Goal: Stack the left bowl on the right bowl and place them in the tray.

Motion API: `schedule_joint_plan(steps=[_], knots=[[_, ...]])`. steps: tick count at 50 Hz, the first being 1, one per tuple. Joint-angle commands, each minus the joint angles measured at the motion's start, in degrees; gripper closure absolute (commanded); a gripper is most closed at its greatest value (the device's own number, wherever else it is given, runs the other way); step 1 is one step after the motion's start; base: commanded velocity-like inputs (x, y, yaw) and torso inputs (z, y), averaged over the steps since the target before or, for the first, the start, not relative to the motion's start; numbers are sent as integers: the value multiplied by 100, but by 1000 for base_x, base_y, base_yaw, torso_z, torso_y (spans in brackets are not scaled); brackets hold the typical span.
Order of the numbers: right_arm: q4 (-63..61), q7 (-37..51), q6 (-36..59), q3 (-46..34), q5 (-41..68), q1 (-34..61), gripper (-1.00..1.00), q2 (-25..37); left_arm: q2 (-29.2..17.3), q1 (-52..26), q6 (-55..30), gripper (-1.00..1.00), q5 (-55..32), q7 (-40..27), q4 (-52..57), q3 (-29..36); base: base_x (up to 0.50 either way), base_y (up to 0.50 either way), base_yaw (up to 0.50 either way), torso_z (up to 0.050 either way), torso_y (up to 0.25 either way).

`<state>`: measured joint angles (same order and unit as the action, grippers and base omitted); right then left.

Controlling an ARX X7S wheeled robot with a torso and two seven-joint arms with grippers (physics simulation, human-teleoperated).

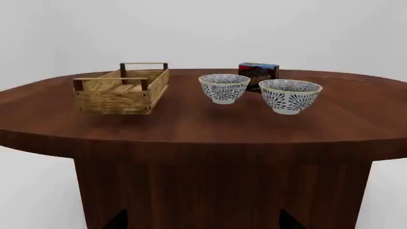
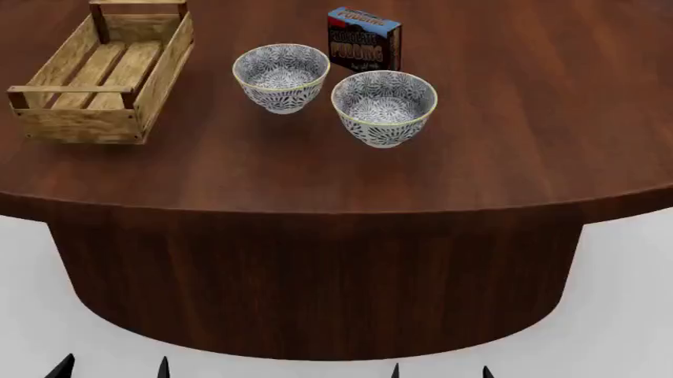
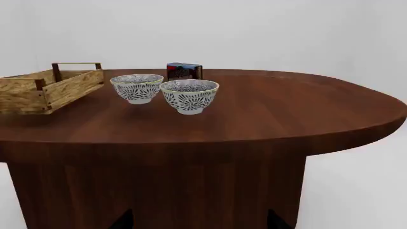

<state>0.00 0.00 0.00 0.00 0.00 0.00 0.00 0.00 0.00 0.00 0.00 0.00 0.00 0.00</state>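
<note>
My grippers barely show, so I cannot tell their opening; the left bowl sits just beside the right bowl, tray apart, so a careless reach may knock both.

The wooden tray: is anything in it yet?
Empty. The tray shows only its bare slats; both bowls stand outside it.

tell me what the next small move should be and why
Probably raise the left arm and bring it forward toward the left bowl. Both bowls stand apart and empty on the table, the right bowl nearer the edge, and the tray holds nothing. Only dark finger tips show at the head view's bottom, below the tabletop, so nothing is grasped yet.
</note>
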Motion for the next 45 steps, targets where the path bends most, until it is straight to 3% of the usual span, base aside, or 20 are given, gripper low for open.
schedule_joint_plan(steps=[1,8,19,35,45], knots=[[0,72,0,-72,54,0,-100,54,-57,0,0,-100,-56,-64,0,64,0,0,0,0,0],[-104,244,21,-237,163,-13,-100,198,-194,22,-41,-100,-107,-255,97,221,0,0,0,0,0],[-1549,393,1086,-491,-52,84,-100,497,-340,74,-833,-100,72,-631,1021,406,0,0,0,0,0],[-2761,538,2604,-420,-409,607,-100,893,-631,-336,-2283,-100,377,-1006,2253,406,0,0,0,0,0],[-3525,463,3982,-218,-336,1222,-100,1017,-811,-834,-3739,-100,243,-1094,3211,-161,0,0,0,0,0]])
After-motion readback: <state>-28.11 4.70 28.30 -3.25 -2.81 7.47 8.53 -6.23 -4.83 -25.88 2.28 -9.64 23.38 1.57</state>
